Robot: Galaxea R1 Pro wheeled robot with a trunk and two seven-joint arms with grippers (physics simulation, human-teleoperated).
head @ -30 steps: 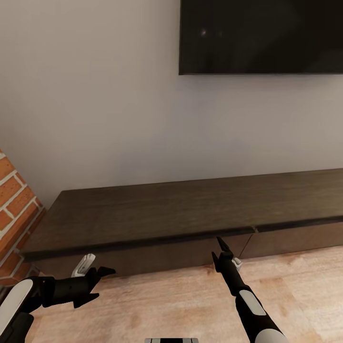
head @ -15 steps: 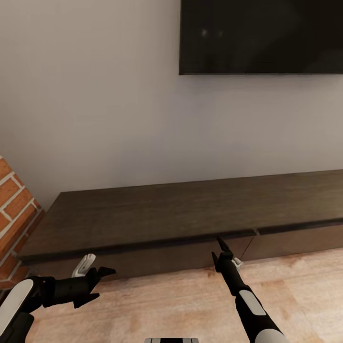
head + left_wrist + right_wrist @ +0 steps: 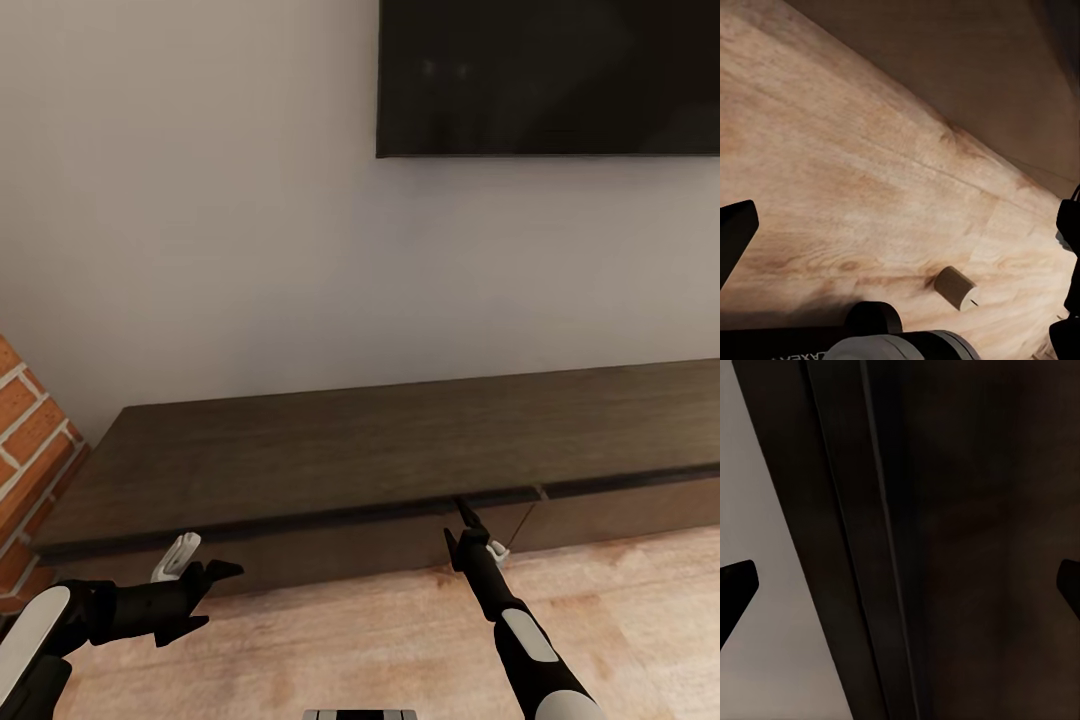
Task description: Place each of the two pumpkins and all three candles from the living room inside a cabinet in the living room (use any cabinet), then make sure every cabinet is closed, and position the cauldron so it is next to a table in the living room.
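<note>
While the drawer fronts of the cabinet (image 3: 380, 470) appear flush, little of the task can be judged as finished.

Both claws are seen spread open and empty: the right claw (image 3: 470, 535) is raised just before the cabinet's front edge, the left claw (image 3: 205, 580) is held low over the wooden floor (image 3: 350, 640). One candle (image 3: 957, 287) is seen standing upright on the floor below the left claw, so stowing is judged unfinished; pumpkins and cauldron cannot be accounted for. Beyond the claws, a pale wall (image 3: 200, 220), a dark screen (image 3: 550, 75) and a brick corner (image 3: 30, 440) are seen.
</note>
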